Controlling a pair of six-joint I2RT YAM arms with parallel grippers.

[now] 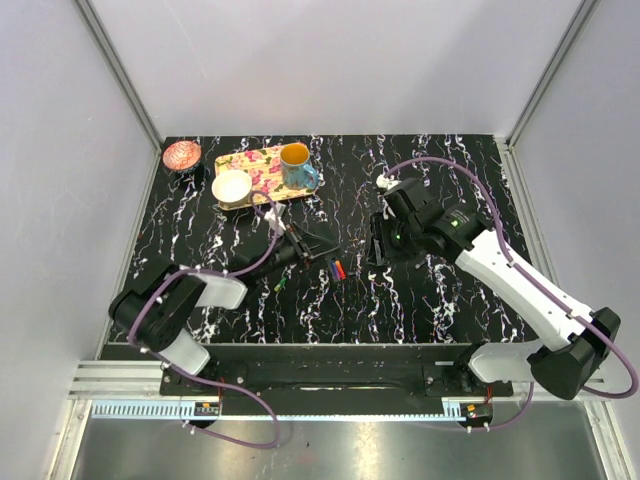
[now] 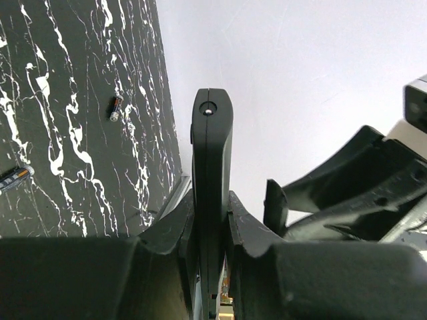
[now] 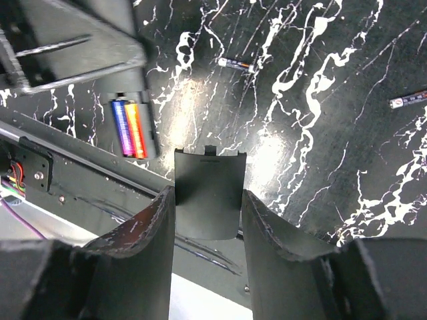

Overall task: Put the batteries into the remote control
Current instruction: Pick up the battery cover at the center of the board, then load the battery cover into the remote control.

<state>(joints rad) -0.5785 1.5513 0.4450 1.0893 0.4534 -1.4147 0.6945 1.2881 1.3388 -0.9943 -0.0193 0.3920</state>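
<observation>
My left gripper (image 1: 298, 244) is shut on the black remote control (image 1: 318, 247) and holds it edge-on in the left wrist view (image 2: 212, 153). Its battery recess shows in the right wrist view with a blue-purple and an orange battery (image 3: 130, 128) lying in it; these show in the top view as well (image 1: 338, 268). My right gripper (image 1: 377, 250) is shut on a thin black battery cover (image 3: 208, 190), just right of the remote. Loose batteries lie on the table (image 3: 235, 64) (image 3: 408, 100), and two show in the left wrist view (image 2: 116, 107) (image 2: 15, 177).
A floral yellow tray (image 1: 262, 160) at the back left holds a blue mug (image 1: 297, 166) and a white bowl (image 1: 231, 186). A pink bowl (image 1: 182, 155) stands left of it. A small green item (image 1: 281, 287) lies near the left arm.
</observation>
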